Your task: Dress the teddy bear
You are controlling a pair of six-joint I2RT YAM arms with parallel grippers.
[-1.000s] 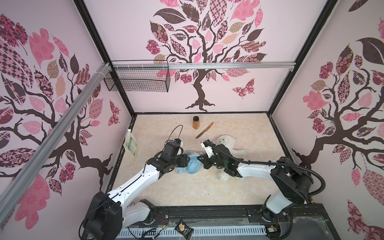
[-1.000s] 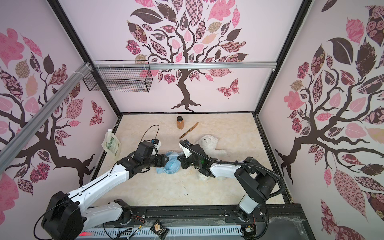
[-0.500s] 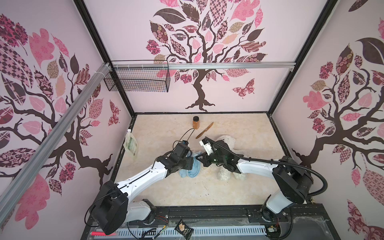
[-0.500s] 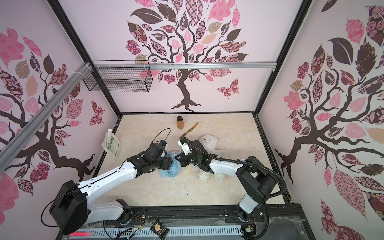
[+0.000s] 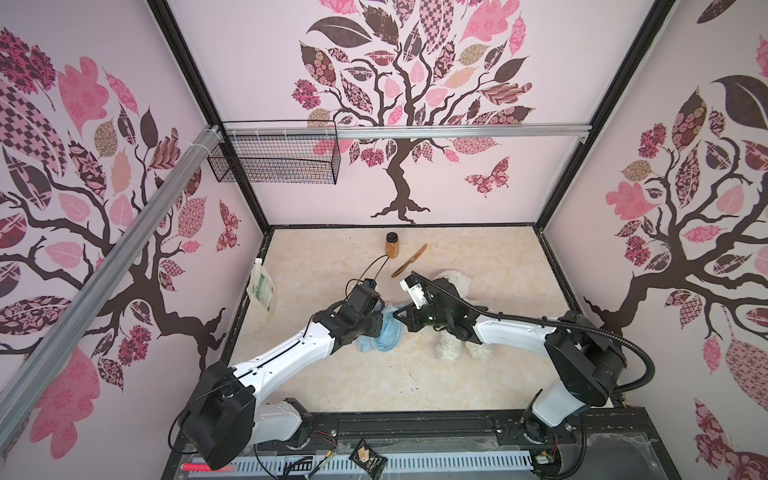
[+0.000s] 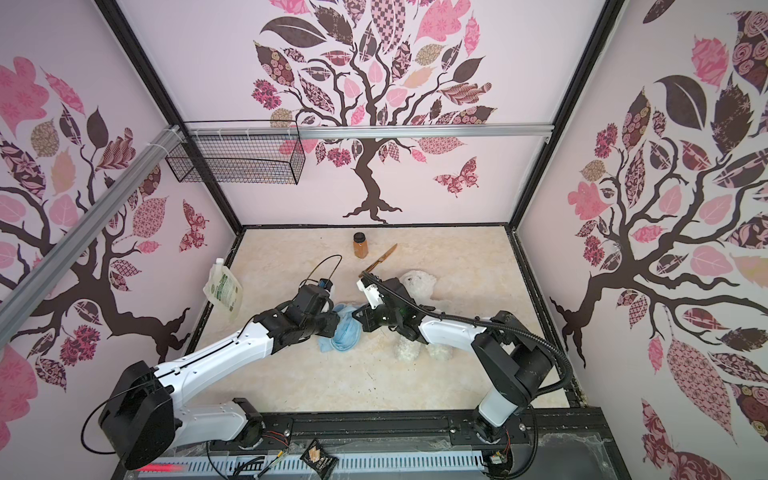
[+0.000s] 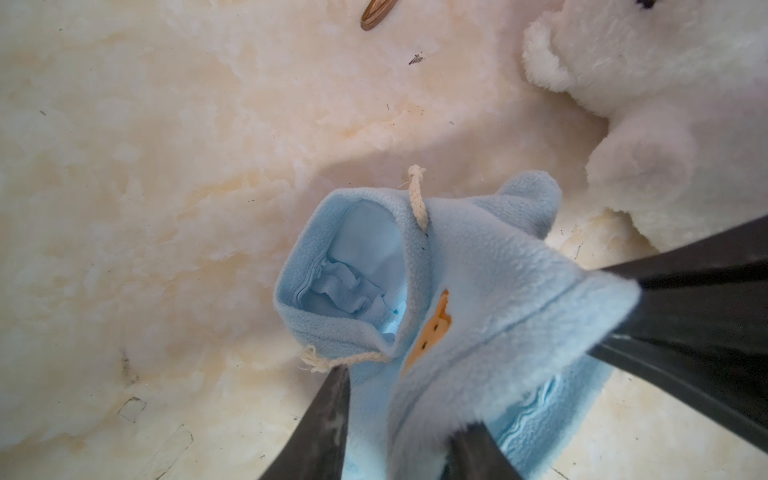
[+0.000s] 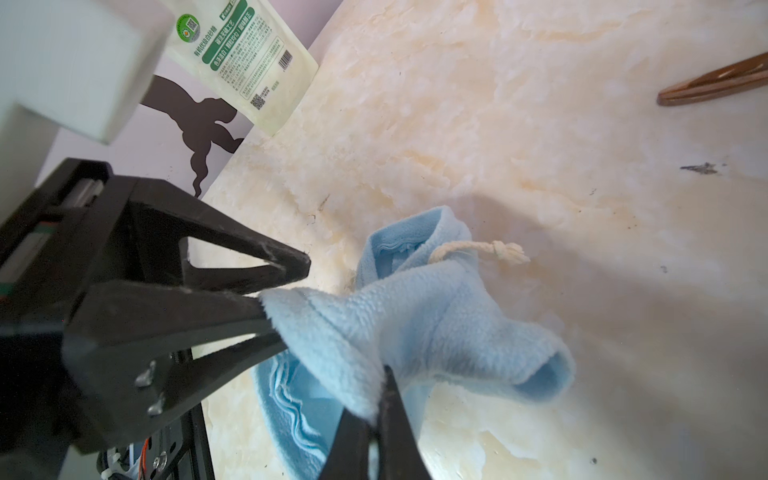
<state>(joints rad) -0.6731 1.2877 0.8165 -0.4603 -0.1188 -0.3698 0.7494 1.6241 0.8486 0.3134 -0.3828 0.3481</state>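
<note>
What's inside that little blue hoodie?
Inside the hoodie, only pale lining and bunched blue fabric show; the teddy bear lies outside, beside it. Deeper in, folds hide the rest.

The right arm (image 5: 511, 332) lies across the teddy bear (image 5: 457, 278) in both top views: torso hidden, only head and feet peek out. Left wrist view: bear's face chopped by the edge. And the left gripper (image 8: 289, 289) at the hem of the light blue hoodie (image 8: 415, 324), pinched or loose? Still loose.
</note>
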